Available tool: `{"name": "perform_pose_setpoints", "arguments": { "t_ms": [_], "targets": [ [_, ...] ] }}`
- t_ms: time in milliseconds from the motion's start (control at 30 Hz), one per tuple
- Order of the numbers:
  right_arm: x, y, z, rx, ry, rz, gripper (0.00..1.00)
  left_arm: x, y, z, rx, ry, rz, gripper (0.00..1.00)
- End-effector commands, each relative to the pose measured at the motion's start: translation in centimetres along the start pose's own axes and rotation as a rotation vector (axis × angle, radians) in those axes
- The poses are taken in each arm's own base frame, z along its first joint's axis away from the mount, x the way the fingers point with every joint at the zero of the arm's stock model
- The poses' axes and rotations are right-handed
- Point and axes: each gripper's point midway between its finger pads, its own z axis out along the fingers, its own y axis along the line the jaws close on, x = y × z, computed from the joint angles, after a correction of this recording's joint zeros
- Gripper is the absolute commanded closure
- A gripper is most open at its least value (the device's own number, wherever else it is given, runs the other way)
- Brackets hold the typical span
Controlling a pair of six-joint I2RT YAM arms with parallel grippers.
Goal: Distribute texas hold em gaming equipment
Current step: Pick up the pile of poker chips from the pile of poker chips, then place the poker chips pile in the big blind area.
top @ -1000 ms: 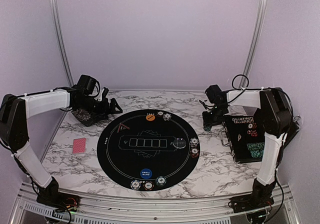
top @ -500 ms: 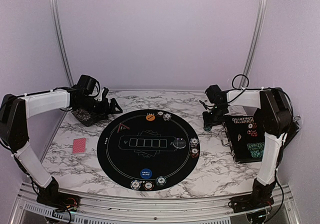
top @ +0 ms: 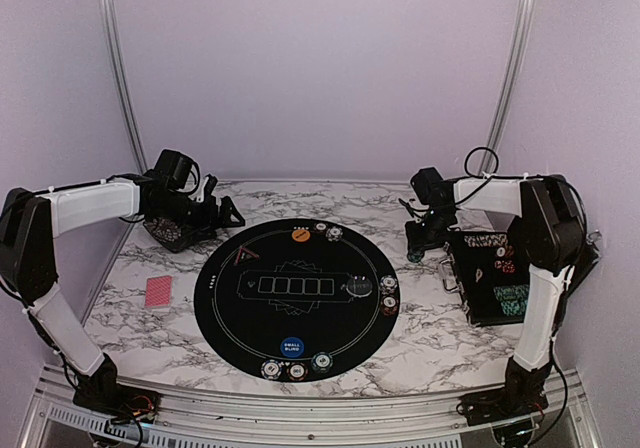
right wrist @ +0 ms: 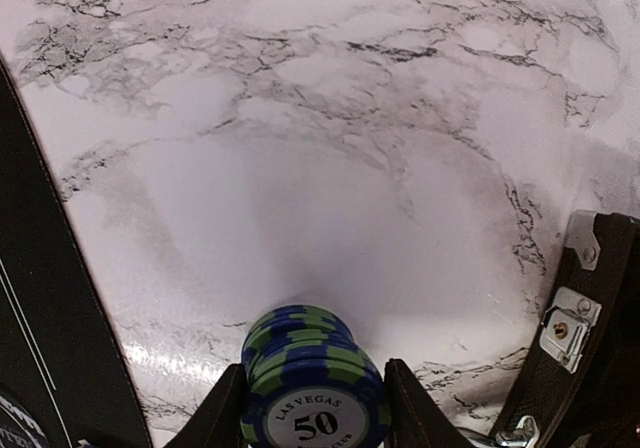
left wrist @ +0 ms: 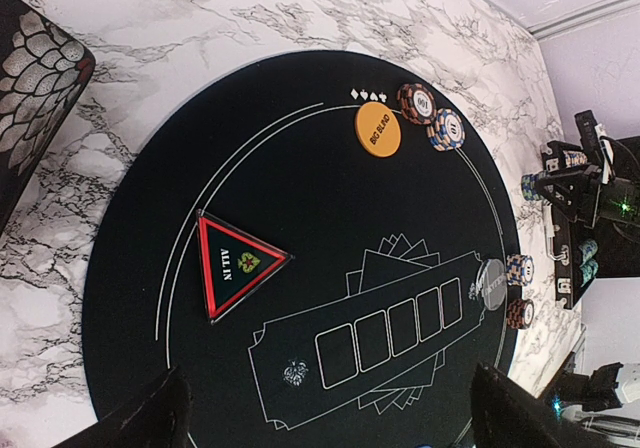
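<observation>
Chip stack (right wrist: 300,353) sat clamped in right gripper (right wrist: 314,408), low over marble table (right wrist: 300,168) between mat (right wrist: 40,318) and case (right wrist: 590,368). Left gripper (left wrist: 330,403) hung spread wide, empty. Risk: stacked chips could shear apart mid-carry, spilling off-mat.

Flat on the mat (top: 240,308): orange "BIG BLIND" button (left wrist: 378,128) at far rim, two striped chips (left wrist: 417,99) just beside; red-edged black triangle (left wrist: 235,264) left of centre; blue button (top: 291,347) at near rim; grey button (top: 360,288) toward right rim. Red-backed cards (top: 160,292) off the mat's left. Blue-green "50" chip stack (right wrist: 315,403) off its right, upright.
</observation>
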Motion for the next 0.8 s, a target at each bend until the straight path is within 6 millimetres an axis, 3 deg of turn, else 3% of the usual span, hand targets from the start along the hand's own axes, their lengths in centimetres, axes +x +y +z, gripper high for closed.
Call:
{"name": "perform_pose_setpoints", "arguments": {
  "t_ms": [0,300,533,767],
  "targets": [
    [-2.4,0.1,-2.7,0.005,-0.075,0.004,0.67,-0.3,-0.4,-0.3,0.005,-0.014,0.009,0.01],
    [-3.8,2.6,-3.8,-0.001,-0.092,-0.057,0.67,-0.2,-0.4,-0.3,0.006,-0.012,0.008,0.01],
    [-4.9,7.6,-3.6,-0.043,-0.109,-0.165,0.67,-0.3,-0.4,-0.5,0.008,-0.016,0.011,0.01],
    [-5.6,12.6,-2.1,-0.089,-0.104,-0.262,0.66,-0.2,-0.4,-0.4,0.008,-0.013,0.009,0.01]
  ]
}}
